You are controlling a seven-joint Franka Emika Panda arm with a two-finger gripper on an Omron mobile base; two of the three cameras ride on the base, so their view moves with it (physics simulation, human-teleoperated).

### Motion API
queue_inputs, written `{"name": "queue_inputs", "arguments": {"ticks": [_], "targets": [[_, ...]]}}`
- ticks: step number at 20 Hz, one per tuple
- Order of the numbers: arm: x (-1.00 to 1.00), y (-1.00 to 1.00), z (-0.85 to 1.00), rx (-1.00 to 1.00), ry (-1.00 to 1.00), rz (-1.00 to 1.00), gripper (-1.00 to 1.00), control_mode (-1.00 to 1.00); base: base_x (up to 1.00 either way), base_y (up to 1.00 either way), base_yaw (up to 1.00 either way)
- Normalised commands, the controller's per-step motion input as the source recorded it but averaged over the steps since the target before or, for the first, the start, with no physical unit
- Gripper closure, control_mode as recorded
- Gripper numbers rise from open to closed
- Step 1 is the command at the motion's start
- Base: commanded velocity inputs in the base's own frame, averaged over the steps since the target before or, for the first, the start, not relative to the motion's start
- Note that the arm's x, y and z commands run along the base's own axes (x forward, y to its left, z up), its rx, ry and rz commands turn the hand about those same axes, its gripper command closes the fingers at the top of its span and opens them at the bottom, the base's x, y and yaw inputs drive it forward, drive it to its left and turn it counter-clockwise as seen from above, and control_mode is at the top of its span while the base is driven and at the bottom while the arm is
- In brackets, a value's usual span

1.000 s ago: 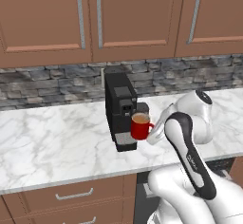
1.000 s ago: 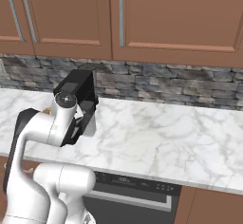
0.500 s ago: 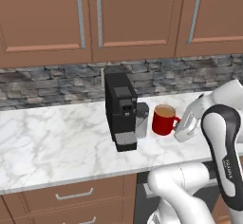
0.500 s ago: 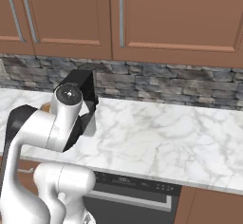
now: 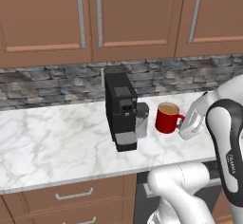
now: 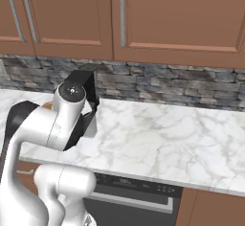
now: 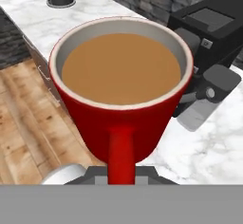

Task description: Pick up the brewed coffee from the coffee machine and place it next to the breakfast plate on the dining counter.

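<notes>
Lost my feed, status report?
Gripper shut on red coffee mug's handle. Mug right of black coffee machine, above white marble worktop. Nothing in the way.

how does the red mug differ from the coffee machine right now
The red mug is small, round and open-topped, showing light brown coffee; the coffee machine is tall, boxy and black with a grey front.
The mug is held by its handle at the tool, off to the machine's right; the machine stands on the white marble worktop.
Both are upright.
</notes>
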Motion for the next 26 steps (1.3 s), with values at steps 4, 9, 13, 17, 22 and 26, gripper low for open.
{"name": "queue_inputs", "arguments": {"ticks": [4,9,13,17,22,26], "targets": [[0.0,0.0,0.0,0.0,0.0,0.0,1.0,1.0,-0.27,0.32,0.3],[0.0,0.0,0.0,0.0,0.0,0.0,1.0,1.0,-0.5,0.52,0.78],[0.0,0.0,0.0,0.0,0.0,0.0,1.0,1.0,-0.16,0.33,1.0],[0.0,0.0,0.0,0.0,0.0,0.0,1.0,1.0,-0.09,0.12,1.0],[0.0,0.0,0.0,0.0,0.0,0.0,1.0,1.0,-0.03,0.02,1.0],[0.0,0.0,0.0,0.0,0.0,0.0,1.0,1.0,0.0,0.01,1.0]]}}
